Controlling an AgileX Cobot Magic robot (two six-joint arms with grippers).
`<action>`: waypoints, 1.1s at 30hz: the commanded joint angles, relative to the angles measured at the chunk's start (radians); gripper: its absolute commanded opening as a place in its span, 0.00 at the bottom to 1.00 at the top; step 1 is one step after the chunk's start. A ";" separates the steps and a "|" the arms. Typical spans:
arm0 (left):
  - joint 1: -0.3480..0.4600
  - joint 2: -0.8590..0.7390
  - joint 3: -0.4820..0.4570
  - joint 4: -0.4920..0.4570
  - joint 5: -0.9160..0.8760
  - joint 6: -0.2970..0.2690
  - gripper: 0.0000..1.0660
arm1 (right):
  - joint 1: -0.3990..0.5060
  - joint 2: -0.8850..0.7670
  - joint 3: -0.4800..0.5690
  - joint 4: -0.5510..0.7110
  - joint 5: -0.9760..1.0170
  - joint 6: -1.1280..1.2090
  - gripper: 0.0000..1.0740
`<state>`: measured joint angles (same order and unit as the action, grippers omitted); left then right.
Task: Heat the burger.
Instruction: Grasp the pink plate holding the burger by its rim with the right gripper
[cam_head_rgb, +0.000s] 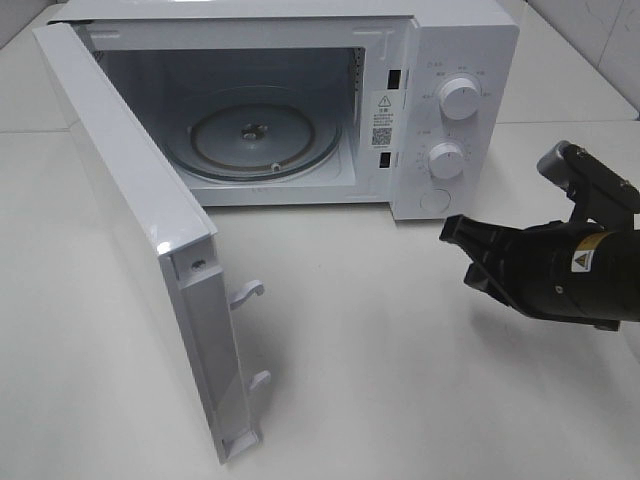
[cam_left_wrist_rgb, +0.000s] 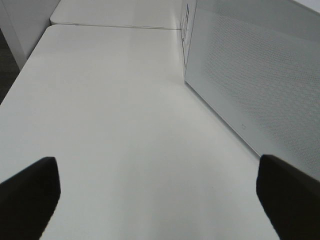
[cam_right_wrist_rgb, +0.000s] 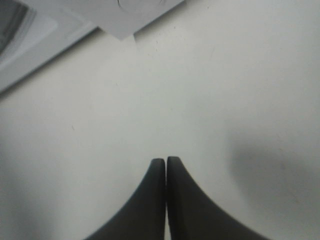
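Table: flat, matte white top. It carries the whole set-up, and I see a seam between two slabs behind the oven.
Microwave: white box with smooth painted panels, standing at the back of the table. Its top rear is cut off by the frame edge.
Door: swung fully open towards the left of the high view. Its edge is glossy white. In the left wrist view its panel shows a fine dotted mesh.
Cavity: pale grey walls. The upper part is in shade and hard to read.
Turntable: round clear glass tray with a raised ring and a hub at the centre, lying bare on the cavity floor.
Right gripper: matte black, tapered, and off the table in front of the control panel. In the wrist view its curved fingers press flat together with nothing between them. The arm is cut off at the right edge.
Left gripper: I see it only from its wrist camera. Two black fingers stand wide apart above bare table beside the door, holding nothing.
Knobs: two round white dials, one above the other. Their markings are too small to read.
Latch hooks: two white plastic hooks on the door's inner edge.
Burger: I cannot tell its position, as none of my three views covers it.
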<state>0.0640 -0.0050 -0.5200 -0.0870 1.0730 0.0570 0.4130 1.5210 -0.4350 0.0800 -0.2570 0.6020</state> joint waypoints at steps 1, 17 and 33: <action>0.001 -0.014 0.003 -0.005 -0.002 -0.005 0.94 | 0.003 -0.105 -0.030 -0.019 0.278 -0.191 0.00; 0.001 -0.014 0.003 -0.005 -0.002 -0.005 0.94 | 0.000 -0.289 -0.194 -0.065 0.935 -0.404 0.26; 0.001 -0.014 0.003 -0.005 -0.002 -0.005 0.94 | -0.140 -0.309 -0.202 -0.211 0.940 -0.453 0.93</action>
<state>0.0640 -0.0050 -0.5200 -0.0870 1.0730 0.0570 0.3120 1.2080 -0.6280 -0.1060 0.6790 0.1580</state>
